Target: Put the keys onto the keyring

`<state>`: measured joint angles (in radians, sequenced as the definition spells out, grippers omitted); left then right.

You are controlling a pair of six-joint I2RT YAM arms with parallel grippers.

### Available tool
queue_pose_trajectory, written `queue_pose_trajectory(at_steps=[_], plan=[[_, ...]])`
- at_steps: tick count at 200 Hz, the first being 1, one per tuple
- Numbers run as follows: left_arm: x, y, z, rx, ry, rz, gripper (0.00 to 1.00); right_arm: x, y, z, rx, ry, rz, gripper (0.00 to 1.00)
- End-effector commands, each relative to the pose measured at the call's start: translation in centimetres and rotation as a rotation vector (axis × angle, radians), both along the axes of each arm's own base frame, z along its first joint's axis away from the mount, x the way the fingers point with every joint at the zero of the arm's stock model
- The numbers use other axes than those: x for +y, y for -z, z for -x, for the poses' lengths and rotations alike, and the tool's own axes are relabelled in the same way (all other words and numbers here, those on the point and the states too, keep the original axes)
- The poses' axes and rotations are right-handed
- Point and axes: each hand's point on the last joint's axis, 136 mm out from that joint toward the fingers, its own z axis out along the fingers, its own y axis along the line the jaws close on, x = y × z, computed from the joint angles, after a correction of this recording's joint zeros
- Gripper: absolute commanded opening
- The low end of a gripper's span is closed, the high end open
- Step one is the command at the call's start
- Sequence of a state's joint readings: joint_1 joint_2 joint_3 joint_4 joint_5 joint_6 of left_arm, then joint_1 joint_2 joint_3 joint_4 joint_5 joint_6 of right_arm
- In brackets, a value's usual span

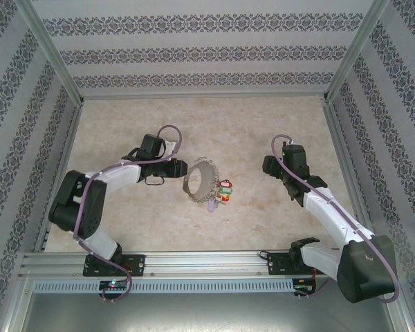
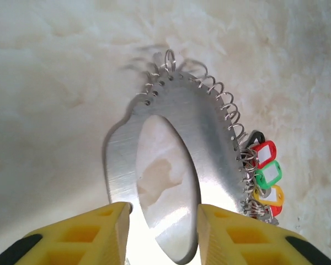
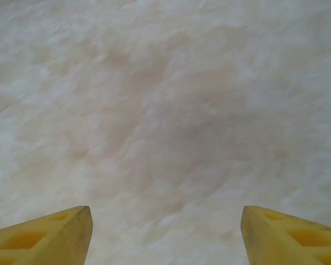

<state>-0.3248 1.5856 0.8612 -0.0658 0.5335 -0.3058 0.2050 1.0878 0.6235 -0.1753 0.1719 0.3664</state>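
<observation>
The keyring [image 1: 199,181] is a flat silver hoop lying on the table, its rim fringed with small wire rings [image 2: 209,127]. Several keys with red, green and yellow tags [image 2: 267,174] hang bunched at its right side [image 1: 223,188]. My left gripper [image 2: 164,206] is at the hoop's left edge [image 1: 180,170]. Its yellow fingers are apart, with the hoop's near rim below them and not pinched. My right gripper [image 1: 268,167] hangs to the right of the hoop, a gripper's width from the keys. It is open over bare table [image 3: 166,208] with nothing between its fingers.
The marbled beige tabletop [image 1: 124,124] is boxed in by patterned walls on three sides [image 1: 200,55]. A metal rail [image 1: 207,261] at the near edge carries both arm bases.
</observation>
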Motion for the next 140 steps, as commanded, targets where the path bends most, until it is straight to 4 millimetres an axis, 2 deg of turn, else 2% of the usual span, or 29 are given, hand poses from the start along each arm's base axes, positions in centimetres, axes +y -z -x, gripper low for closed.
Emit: queue_pose_trajectory(at_steps=[1, 12, 20, 25, 28, 31, 64, 93, 102, 113, 124, 140], plan=[[3.1, -2.0, -0.4, -0.119, -0.088, -0.113, 0.48, -4.1, -3.0, -1.1, -0.103, 0.108, 0.255, 0.77], [4.5, -3.0, -0.6, -0.174, -0.133, -0.148, 0.57, -4.8, -3.0, -1.7, -0.117, 0.112, 0.325, 0.83], [5.6, -3.7, -0.6, -0.210, -0.171, -0.175, 0.68, -5.1, -2.6, -2.3, -0.113, 0.108, 0.364, 0.84], [6.2, -4.0, -0.7, -0.230, -0.194, -0.190, 0.79, -5.3, -2.4, -2.7, -0.106, 0.107, 0.384, 0.85], [6.7, -4.4, -0.8, -0.246, -0.212, -0.196, 0.95, -5.4, -2.2, -2.9, -0.098, 0.107, 0.393, 0.85], [7.0, -4.6, -0.9, -0.260, -0.226, -0.204, 1.00, -5.4, -2.0, -3.2, -0.091, 0.103, 0.401, 0.86], [11.3, -6.5, -1.2, -0.359, -0.374, -0.302, 0.99, -5.0, 1.0, -6.5, -0.092, 0.035, 0.438, 0.89], [14.9, -7.0, -1.4, -0.455, -0.456, -0.390, 0.99, -3.0, 2.5, -8.9, -0.148, -0.078, 0.400, 0.89], [16.0, -7.1, -1.6, -0.499, -0.475, -0.408, 0.99, -2.3, 2.3, -9.6, -0.177, -0.112, 0.340, 0.89], [17.4, -6.8, -1.7, -0.541, -0.509, -0.429, 0.99, -2.0, 3.0, -9.6, -0.173, -0.143, 0.307, 0.89], [18.9, -6.4, -1.7, -0.562, -0.553, -0.448, 0.99, -2.0, 2.5, -9.7, -0.198, -0.161, 0.266, 0.88], [19.9, -5.8, -2.0, -0.581, -0.566, -0.445, 0.99, -2.0, 2.4, -8.3, -0.257, -0.184, 0.214, 0.88]])
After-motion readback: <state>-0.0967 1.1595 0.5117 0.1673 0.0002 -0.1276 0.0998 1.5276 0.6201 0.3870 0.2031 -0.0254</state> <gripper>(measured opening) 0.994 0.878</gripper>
